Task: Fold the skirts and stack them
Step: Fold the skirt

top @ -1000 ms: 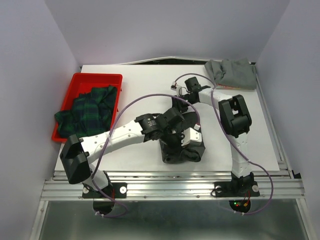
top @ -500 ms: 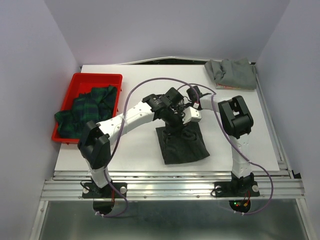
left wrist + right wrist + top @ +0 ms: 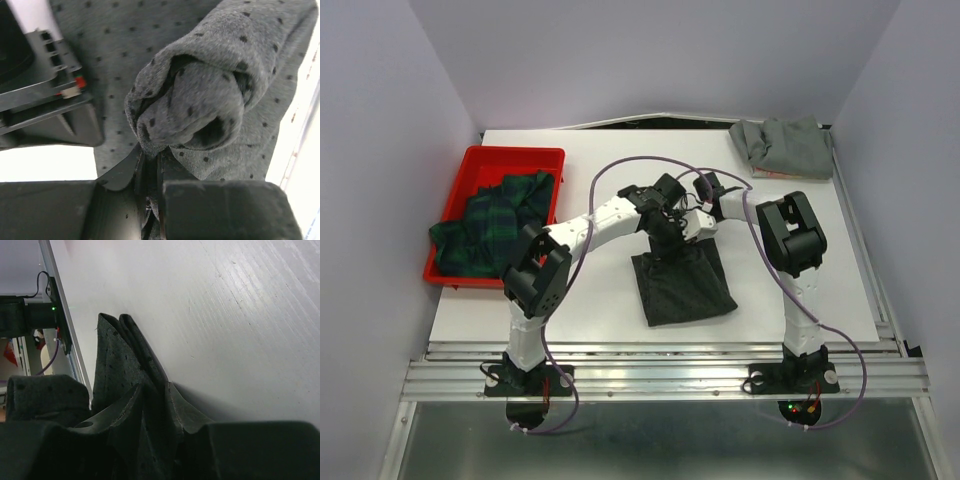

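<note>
Because it is thin, limp cloth, the dark charcoal skirt with fine dots (image 3: 685, 290) should weigh little and keep no shape of its own. It will likely sag, crease and drag on the white bench (image 3: 820, 290) wherever it is not held. It lies just below the centre of the top view as a rough dark rectangle, its lower edge flat on the bench. An edge or corner, pinched through all the layers, looks the safest hold, since a single layer would probably slide free.

At the skirt's upper edge both arms meet. The left end effector (image 3: 150, 167) is clamped on a bunched roll of the dotted cloth, which bulges out beyond the tips. The right end effector (image 3: 160, 415) appears pinched on gathered folds of the same edge, with cloth rising between its fingers.

Further up, at the left of the frame, the red rectangular plastic tray (image 3: 515, 153) holds the dark green-navy plaid skirt (image 3: 500, 220), crumpled and spilling over the tray's lower left rim. In the upper right corner of the bench, well apart from the rest, the plain grey skirt (image 3: 782, 148) lies folded flat, in no container.
</note>
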Tool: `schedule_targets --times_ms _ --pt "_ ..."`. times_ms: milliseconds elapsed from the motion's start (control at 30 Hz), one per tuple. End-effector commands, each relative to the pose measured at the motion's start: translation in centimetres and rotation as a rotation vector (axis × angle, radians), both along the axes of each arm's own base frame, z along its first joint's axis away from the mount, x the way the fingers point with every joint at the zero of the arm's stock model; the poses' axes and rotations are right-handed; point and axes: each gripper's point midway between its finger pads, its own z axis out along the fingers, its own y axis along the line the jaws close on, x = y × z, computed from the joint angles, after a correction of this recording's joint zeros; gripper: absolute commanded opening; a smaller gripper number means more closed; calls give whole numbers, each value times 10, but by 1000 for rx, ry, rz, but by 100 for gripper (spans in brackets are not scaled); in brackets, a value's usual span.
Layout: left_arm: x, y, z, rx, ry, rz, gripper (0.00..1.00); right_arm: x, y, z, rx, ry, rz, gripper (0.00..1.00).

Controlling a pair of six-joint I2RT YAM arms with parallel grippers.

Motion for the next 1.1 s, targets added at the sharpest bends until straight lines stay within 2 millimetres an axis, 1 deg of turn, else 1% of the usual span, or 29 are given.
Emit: schedule_targets --times_ms 0,167,200,267,333,367,400,467,500,533,567,633,667,700,733,800,833,867,933,967,1000,1033,1067 --pt "36 -6 18 -43 -125 27 0 -7 -4 -4 -34 5 0 31" --pt "49 -8 13 -43 -174 52 0 -6 -3 -7 -30 18 -1 31" --pt "49 -7 9 -38 -173 62 0 -6 -3 -7 -29 19 -1 31" --pt "55 -7 9 -44 -205 79 0 -7 -3 -7 -28 24 -1 31" --pt "59 -7 5 -50 -230 95 0 -7 -3 -9 -30 32 -3 31" --pt "60 -6 7 -56 -247 101 0 -7 -2 -9 -29 33 -2 31" --pt "64 -5 3 -58 -269 123 0 -6 -2 -10 -27 38 -3 31" --pt "66 -3 6 -71 -299 139 2 -6 -1 -11 -27 46 -4 31" --pt "68 -1 5 -68 -315 147 4 -6 -1 -12 -28 51 -6 31" --pt "67 -2 1 -70 -335 150 8 -6 -1 -13 -26 54 -5 31" --pt "68 1 3 -67 -355 160 10 -5 0 -13 -25 55 -6 32" --pt "65 2 -3 -60 -376 160 20 -3 0 -14 -29 56 -9 32" --pt "65 4 -1 -63 -390 169 24 -2 0 -15 -30 56 -10 32" --pt "64 7 -4 -54 -391 181 30 -2 0 -15 -32 55 -10 33" --pt "65 7 -3 -58 -401 190 33 -1 0 -15 -35 54 -13 34" --pt "66 8 2 -65 -422 206 48 3 1 -12 -38 39 -17 37" --pt "66 8 4 -71 -430 211 50 7 1 -12 -52 23 -25 39" --pt "66 9 12 -86 -447 218 50 11 1 -8 -56 3 -29 40" --pt "66 9 21 -104 -465 227 52 24 2 1 -69 -47 -46 42" --pt "66 8 32 -123 -479 232 52 28 3 6 -71 -67 -52 43" --pt "67 7 40 -138 -488 238 52 38 6 18 -65 -103 -61 45" --pt "66 8 46 -143 -488 243 52 46 6 23 -79 -133 -78 46" --pt "67 9 58 -158 -507 260 52 52 7 28 -83 -156 -88 48"
